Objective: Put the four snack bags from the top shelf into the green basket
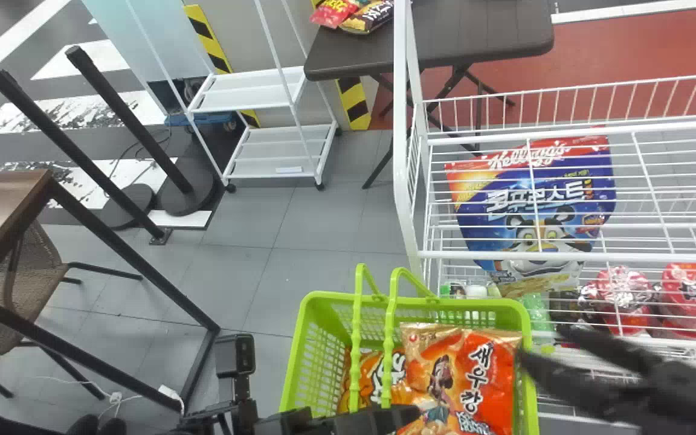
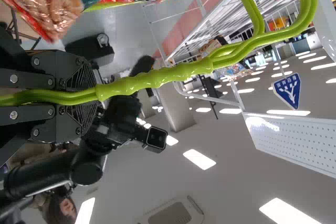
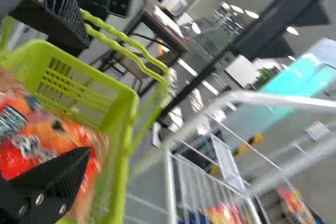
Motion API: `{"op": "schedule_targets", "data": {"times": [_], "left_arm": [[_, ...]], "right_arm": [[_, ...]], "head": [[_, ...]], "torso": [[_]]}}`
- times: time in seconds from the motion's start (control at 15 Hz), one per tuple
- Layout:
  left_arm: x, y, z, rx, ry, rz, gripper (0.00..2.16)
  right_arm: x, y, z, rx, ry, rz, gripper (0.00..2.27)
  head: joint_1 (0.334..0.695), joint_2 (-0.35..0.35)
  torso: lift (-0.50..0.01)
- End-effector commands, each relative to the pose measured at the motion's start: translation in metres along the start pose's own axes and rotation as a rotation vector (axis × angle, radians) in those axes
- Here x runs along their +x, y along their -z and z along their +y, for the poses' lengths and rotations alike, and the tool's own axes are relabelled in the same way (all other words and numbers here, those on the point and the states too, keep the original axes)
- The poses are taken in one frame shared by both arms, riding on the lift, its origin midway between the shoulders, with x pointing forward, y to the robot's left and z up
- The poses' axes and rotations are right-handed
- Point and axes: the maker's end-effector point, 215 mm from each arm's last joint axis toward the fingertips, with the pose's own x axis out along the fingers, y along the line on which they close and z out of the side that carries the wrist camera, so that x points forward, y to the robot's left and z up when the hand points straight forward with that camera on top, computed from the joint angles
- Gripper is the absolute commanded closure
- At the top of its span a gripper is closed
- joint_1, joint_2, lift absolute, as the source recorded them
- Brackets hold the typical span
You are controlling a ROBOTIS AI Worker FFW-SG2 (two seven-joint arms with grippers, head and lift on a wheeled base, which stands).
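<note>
The green basket point(image 1: 309, 362) holds a red-orange snack bag point(image 1: 481, 374) and an orange bag point(image 1: 378, 374) beside it. My left gripper point(image 1: 378, 418) is at the basket's near side; in the left wrist view the left gripper point(image 2: 90, 96) is shut on the green handle point(image 2: 157, 78). Just off the basket's right rim, my right gripper point(image 1: 571, 356) appears blurred, its fingers apart with nothing between them. Seen from the right wrist, the right gripper point(image 3: 81, 98) is open, with the basket point(image 3: 118, 98) and red-orange bags point(image 3: 47, 140) beyond its fingers.
A white wire rack point(image 1: 411, 181) stands right of the basket, with a blue cereal bag point(image 1: 535, 211) behind its wires and red packs point(image 1: 623, 296) lower down. Behind are a dark table point(image 1: 463, 42) and a white cart point(image 1: 251, 109); a brown desk point(image 1: 3, 205) is at left.
</note>
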Motion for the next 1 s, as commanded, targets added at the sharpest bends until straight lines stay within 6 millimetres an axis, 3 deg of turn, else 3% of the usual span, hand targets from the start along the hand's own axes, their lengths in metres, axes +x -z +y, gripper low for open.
{"op": "schedule_targets", "data": {"times": [0.0,0.2,0.33,0.67,0.93], "left_arm": [[0.000,0.001,-0.003,0.000,0.011,0.003,2.15],[-0.001,0.000,-0.006,-0.003,0.021,-0.004,2.15],[0.001,-0.001,-0.010,-0.026,0.046,-0.015,2.15],[0.005,0.001,-0.014,-0.071,0.067,-0.017,2.15],[0.002,0.001,-0.013,-0.073,0.061,-0.015,2.15]], "right_arm": [[-0.033,-0.069,-0.060,-0.057,0.157,-0.121,0.05],[-0.056,-0.128,-0.140,-0.169,0.380,-0.186,0.05],[-0.062,-0.157,-0.175,-0.216,0.475,-0.216,0.05],[-0.072,-0.191,-0.248,-0.333,0.779,-0.223,0.05],[-0.094,-0.227,-0.302,-0.354,0.958,-0.238,0.06]], "head": [[0.695,0.247],[0.695,0.065],[0.695,-0.046],[0.695,-0.161],[0.695,-0.214]], "torso": [[0.000],[0.000],[0.000],[0.000],[0.000]]}}
